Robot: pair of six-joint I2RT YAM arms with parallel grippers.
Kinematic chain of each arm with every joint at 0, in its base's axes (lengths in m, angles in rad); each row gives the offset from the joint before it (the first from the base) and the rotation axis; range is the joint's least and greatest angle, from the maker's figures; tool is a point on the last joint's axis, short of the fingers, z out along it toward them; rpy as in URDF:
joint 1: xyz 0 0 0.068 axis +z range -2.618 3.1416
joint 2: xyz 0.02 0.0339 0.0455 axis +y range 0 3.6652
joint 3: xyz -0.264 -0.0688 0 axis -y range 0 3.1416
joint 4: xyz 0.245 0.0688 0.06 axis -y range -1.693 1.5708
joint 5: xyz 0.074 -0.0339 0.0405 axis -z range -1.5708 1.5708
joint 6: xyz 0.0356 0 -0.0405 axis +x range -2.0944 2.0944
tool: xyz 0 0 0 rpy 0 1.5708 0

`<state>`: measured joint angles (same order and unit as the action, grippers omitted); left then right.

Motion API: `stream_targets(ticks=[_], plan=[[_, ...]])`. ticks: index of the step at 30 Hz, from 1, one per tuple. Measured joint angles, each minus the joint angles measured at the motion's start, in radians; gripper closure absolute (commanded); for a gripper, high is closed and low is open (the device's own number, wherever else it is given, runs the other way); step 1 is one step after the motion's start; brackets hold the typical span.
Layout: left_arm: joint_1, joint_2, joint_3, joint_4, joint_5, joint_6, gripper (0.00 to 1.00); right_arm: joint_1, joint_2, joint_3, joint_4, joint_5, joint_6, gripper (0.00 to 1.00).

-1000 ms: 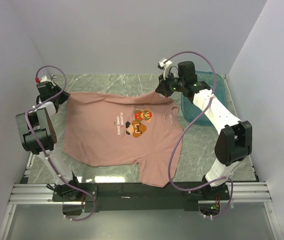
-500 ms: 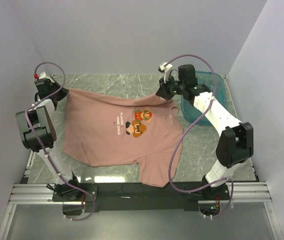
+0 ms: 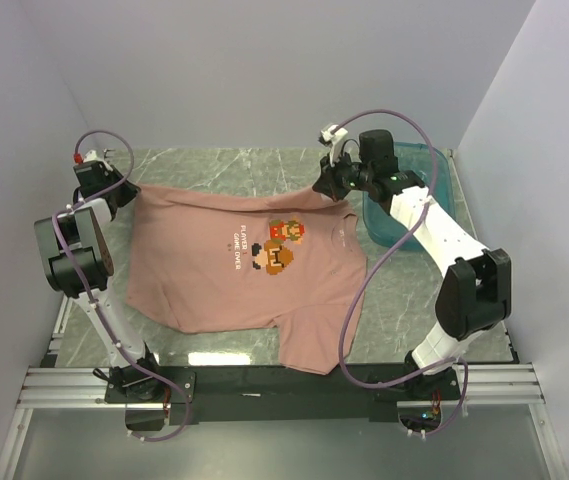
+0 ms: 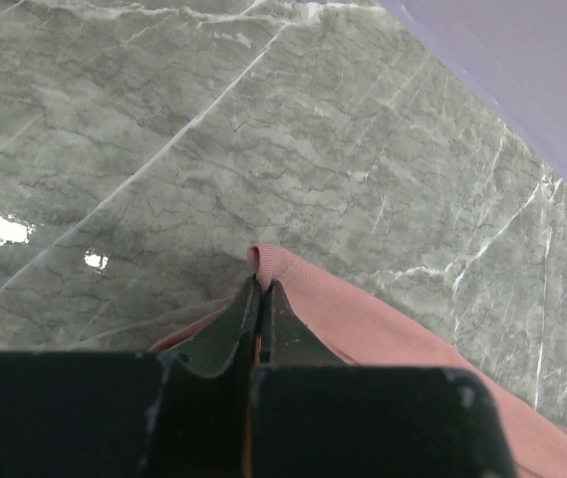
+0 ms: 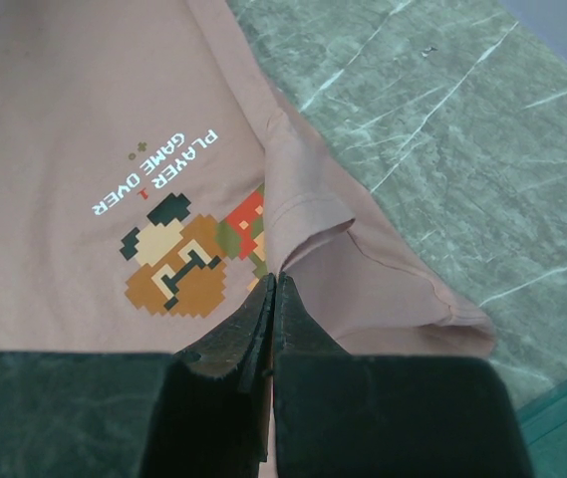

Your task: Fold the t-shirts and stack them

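Observation:
A salmon-pink t-shirt point(image 3: 224, 270) with a pixel-art chest print and white text lies spread over the marble table, print side up. My left gripper point(image 3: 127, 186) is shut on the shirt's far left corner point(image 4: 275, 261), which pokes out past the fingertips. At the far right, my right gripper point(image 3: 322, 188) is shut on a raised fold of the t-shirt point(image 5: 298, 224) near the print point(image 5: 178, 264). The far edge of the shirt is held taut between the two grippers.
A translucent teal tub point(image 3: 426, 190) stands at the back right, under the right arm. Grey walls close in the table on three sides. Bare marble point(image 4: 293, 129) shows beyond the shirt's far edge. A sleeve point(image 3: 314, 345) lies near the front edge.
Both grippers have barely moved the shirt's far edge. Both grips have held throughout.

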<state>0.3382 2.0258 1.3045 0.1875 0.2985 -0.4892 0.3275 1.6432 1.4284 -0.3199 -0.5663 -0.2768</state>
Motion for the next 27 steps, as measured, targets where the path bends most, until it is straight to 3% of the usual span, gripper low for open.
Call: stream_targets(ticks=[27], plan=[[0.040, -0.070, -0.142, 0.097, 0.037, -0.006, 0.95, -0.005, -0.074, -0.115, 0.013, -0.003, -0.009, 1.00]])
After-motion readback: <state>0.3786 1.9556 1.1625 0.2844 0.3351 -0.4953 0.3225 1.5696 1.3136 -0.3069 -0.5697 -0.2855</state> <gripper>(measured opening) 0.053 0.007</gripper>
